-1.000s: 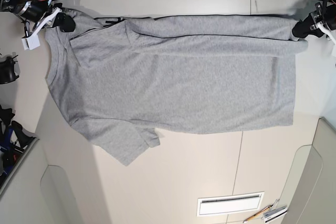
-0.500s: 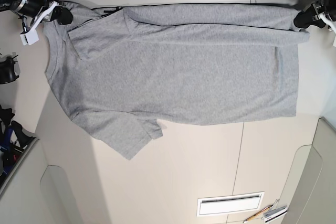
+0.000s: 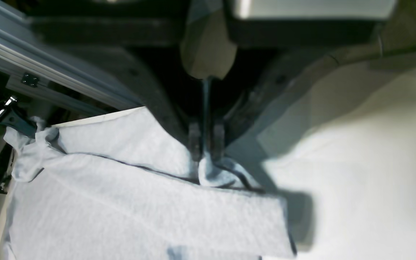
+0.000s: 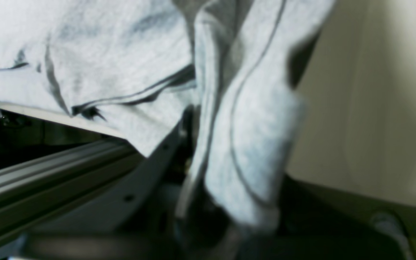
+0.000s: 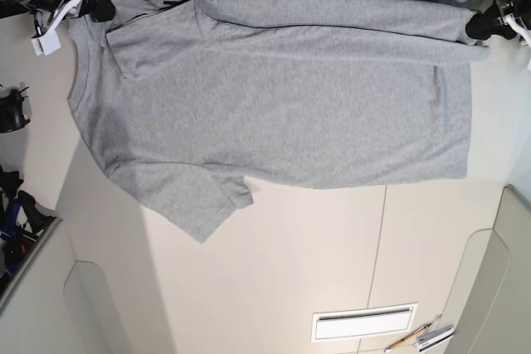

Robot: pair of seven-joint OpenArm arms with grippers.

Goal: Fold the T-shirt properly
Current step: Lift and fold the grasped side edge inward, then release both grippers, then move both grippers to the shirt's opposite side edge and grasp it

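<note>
Cream tabletop under everything, with a black gap along the far edge where both my grippers are sitting right now. T-shirt is spread plain side up between them, neck end by the right gripper, hem end by the left gripper.

Left gripper's fingers are pinched together on a bunched bit of the hem corner in the left wrist view, and the folded band of fabric runs away from it toward the other arm. Right gripper is clamped on the shoulder/sleeve area; in its wrist cam a thick wad of grey cloth hangs right over the jaws, so the fingers themselves are mostly buried, but the fabric is clearly caught there.

Compared with a second ago, both grippers have pulled back toward the far edge of the table, dragging the whole shirt with them. The folded strip along that edge now sits right at the table's lip, and the near sleeve has slid further from the near edge too.
</note>
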